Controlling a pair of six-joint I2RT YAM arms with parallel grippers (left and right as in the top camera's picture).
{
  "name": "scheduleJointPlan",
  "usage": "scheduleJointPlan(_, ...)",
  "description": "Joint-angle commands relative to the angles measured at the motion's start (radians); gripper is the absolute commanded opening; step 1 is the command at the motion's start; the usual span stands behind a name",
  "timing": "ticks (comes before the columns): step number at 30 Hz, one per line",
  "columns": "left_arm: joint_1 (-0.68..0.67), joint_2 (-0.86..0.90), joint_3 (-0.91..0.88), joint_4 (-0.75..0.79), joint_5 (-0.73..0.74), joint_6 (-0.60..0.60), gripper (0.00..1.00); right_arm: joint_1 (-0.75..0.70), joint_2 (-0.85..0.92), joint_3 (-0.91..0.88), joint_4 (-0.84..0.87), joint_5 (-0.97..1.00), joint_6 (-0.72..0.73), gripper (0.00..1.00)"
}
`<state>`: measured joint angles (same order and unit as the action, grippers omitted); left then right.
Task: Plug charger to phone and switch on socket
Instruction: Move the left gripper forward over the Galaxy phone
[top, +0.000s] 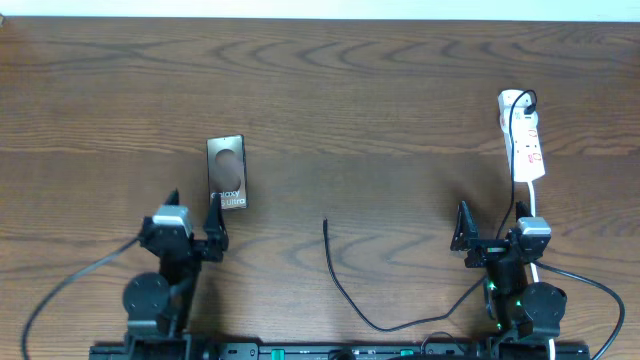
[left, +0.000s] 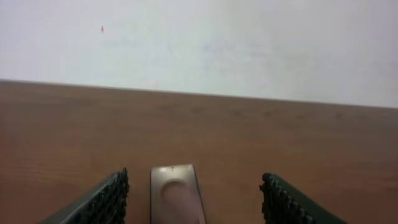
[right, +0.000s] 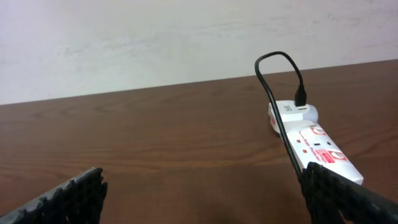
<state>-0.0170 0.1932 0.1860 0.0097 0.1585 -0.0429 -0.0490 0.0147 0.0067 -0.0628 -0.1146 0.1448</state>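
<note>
At the left we see the left gripper (top: 196, 212) well above the wooden table (top: 350, 100). Its jaws stand partly open with nothing between the fingers (left: 109, 198). In the left wrist view the phone (left: 174, 193) shows in the gap between them.

From overhead, the phone (top: 226, 172) lies flat just ahead of that gripper and a little to its right. Its long side points away from the robot, and the white lettering sits at its near end.

Further right, between the two arms, the charger (top: 328, 250) lies loose on the wood. Its slim plug tip (top: 325, 224) is free, well apart from the phone and nearer the robot's base. The thin black cable curves from there towards the right arm.

The right gripper (top: 492, 225) is spread wide and holds nothing; in the right wrist view we see its fingers (right: 68, 199) at both lower corners.

Ahead of it, at the right of the table, lies the socket (top: 525, 140), a white power strip with red markings. The charger's other end is plugged into the strip's far end (right: 298, 107), and the black cable loops up and runs back along the strip. A white cord (top: 535, 205) leaves its near end.
</note>
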Motion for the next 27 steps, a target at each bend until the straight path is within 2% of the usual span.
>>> scheduleJointPlan(1, 0.005, 0.143, 0.159, -0.003, 0.013, 0.047, 0.66, 0.005, -0.003, -0.001, -0.005, 0.011, -0.014, 0.99)
scheduleJointPlan(6, 0.005, 0.422, 0.423, -0.125, 0.013, 0.047, 0.66, 0.005, -0.003, -0.001, -0.005, 0.011, -0.014, 0.99)
scheduleJointPlan(12, 0.005, 0.832, 0.862, -0.513, 0.013, 0.056, 0.66, 0.005, -0.003, -0.001, -0.005, 0.011, -0.014, 0.99)
scheduleJointPlan(18, 0.005, 1.249, 1.268, -0.904, 0.048, 0.133, 0.66, 0.005, -0.003, -0.001, -0.005, 0.011, -0.014, 0.99)
scheduleJointPlan(21, 0.005, 1.383, 1.364, -0.997, 0.071, 0.132, 0.66, 0.005, -0.003, -0.001, -0.005, 0.011, -0.014, 0.99)
scheduleJointPlan(27, 0.005, 1.508, 1.373, -0.996, 0.077, 0.133, 0.66, 0.005, -0.003, -0.001, -0.005, 0.011, -0.014, 0.99)
